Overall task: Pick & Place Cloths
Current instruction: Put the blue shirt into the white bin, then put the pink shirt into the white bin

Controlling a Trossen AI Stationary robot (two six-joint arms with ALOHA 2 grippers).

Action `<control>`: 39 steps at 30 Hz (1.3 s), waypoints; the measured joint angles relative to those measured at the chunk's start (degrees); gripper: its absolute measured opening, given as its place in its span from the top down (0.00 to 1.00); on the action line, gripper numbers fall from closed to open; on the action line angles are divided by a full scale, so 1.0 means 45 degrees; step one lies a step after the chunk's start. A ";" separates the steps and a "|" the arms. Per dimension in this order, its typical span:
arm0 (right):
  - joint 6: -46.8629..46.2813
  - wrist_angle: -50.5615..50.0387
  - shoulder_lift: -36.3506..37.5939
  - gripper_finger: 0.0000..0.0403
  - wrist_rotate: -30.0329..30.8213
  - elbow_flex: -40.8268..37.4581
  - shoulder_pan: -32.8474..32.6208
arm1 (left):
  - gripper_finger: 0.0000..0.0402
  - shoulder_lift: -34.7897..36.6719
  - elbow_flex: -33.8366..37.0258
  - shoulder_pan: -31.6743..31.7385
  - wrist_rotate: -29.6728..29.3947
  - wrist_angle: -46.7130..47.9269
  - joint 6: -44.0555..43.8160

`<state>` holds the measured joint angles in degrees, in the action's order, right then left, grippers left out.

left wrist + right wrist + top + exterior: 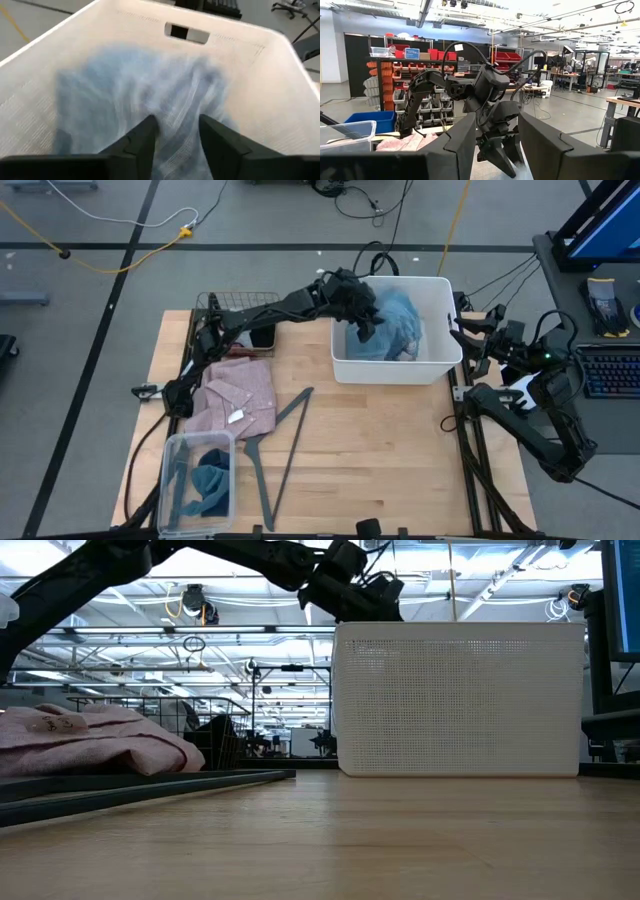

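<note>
We see the left gripper [362, 323] hanging over the white perforated plastic bin [441, 365], jaws spread, pale blue striped towel [150, 90] bunched inside the bin just beneath the fingertips [148, 125]; we can't tell if they touch it; pink checked shirt [240, 395] lies well left of the bin, beside the grey clothes hanger [280, 442]; right gripper [496, 131] waits just right of the bin, jaws parted, empty.

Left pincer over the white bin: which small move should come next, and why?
Probably lift straight up out of the white bin. The left pincer stands open above the pale blue cloth, which already lies inside, and the pink shirt is left on the table.
</note>
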<state>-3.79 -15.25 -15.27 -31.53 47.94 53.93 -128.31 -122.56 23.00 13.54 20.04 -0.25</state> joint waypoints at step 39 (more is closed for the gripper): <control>0.0044 0.0092 -0.0034 0.65 0.0000 0.0000 0.0000 | 0.33 0.4192 0.0000 -0.1961 -0.7864 1.3925 -0.9169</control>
<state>-3.60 -14.83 -15.42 -31.53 47.94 53.93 -109.45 -122.56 14.17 -21.85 82.70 -41.51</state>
